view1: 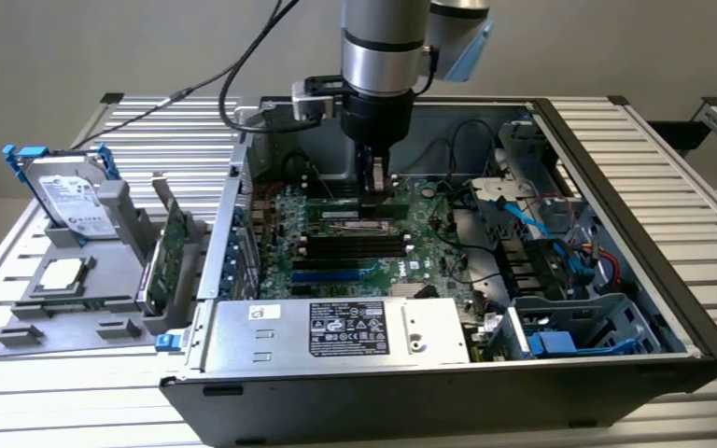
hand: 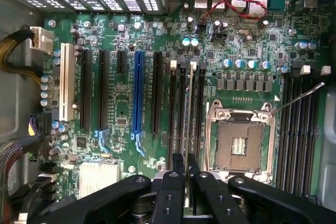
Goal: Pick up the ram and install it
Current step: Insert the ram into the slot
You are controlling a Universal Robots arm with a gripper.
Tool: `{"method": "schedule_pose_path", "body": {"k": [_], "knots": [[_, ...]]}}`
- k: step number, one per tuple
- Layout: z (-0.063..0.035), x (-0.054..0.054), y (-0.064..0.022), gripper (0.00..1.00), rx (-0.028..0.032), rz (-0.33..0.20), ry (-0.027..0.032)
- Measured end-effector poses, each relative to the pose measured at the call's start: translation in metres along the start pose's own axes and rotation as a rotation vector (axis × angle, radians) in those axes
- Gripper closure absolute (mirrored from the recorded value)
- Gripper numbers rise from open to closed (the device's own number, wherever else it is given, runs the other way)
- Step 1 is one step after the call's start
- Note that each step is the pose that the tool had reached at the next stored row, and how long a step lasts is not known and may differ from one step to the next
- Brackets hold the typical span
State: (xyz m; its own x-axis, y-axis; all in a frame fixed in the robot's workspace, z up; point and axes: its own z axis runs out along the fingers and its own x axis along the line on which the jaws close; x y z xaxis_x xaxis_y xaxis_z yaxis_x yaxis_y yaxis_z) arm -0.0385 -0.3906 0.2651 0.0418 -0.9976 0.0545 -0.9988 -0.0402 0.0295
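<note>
From my station I see the arm reaching straight down into the open computer case (view1: pixel 657 308), with the gripper (view1: pixel 379 189) low over the motherboard (view1: pixel 333 266). On the wrist view the gripper (hand: pixel 184 178) has its 2 fingers (hand: pixel 169 192) drawn narrow, and they appear to pinch the ram (hand: pixel 189 114), which I see edge-on as a thin pale strip running along the black memory slots (hand: pixel 180 108) beside the CPU socket (hand: pixel 240 142). In the exterior view the ram (view1: pixel 337 209) is held level in the air just under the fingertips; it is not seated but clearly above the slots. On the exterior view's left, a grey holder (view1: pixel 35 327) carries a hard drive (view1: pixel 70 198), a processor (view1: pixel 63 273) and an expansion card (view1: pixel 175 245).
</note>
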Motion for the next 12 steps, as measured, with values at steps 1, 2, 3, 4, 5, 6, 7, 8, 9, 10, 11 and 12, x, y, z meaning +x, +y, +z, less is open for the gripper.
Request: {"method": "schedule_pose_path", "body": {"k": [1, 2, 3, 4, 5, 6, 7, 8, 9, 10, 11, 12], "knots": [[0.0018, 0.000, -0.0001, 0.86, 0.0000, 0.000, 0.0000], [0.0037, 0.001, -0.0001, 0.86, 0.0000, 0.000, 0.0000], [0.0055, 0.001, -0.0002, 0.86, -0.0001, 0.000, 0.0002], [0.0073, 0.001, -0.0003, 0.86, -0.0001, 0.000, 0.0001], [0.0091, 0.001, -0.0004, 0.86, -0.0001, 0.000, 0.0001], [0.0110, 0.002, -0.0005, 0.86, 0.0000, 0.000, 0.0000], [0.0129, 0.002, -0.0005, 0.86, 0.0000, 0.000, 0.0000], [0.0147, 0.002, -0.0006, 0.86, 0.0000, -0.001, 0.0001], [0.0165, 0.003, -0.0006, 0.86, 0.0000, -0.001, 0.0001], [0.0183, 0.003, -0.0006, 0.86, 0.0000, -0.001, 0.0001], [0.0203, 0.004, -0.0006, 0.86, 0.0001, -0.001, 0.0001], [0.0221, 0.005, -0.0007, 0.86, 0.0000, -0.001, 0.0001]]}}
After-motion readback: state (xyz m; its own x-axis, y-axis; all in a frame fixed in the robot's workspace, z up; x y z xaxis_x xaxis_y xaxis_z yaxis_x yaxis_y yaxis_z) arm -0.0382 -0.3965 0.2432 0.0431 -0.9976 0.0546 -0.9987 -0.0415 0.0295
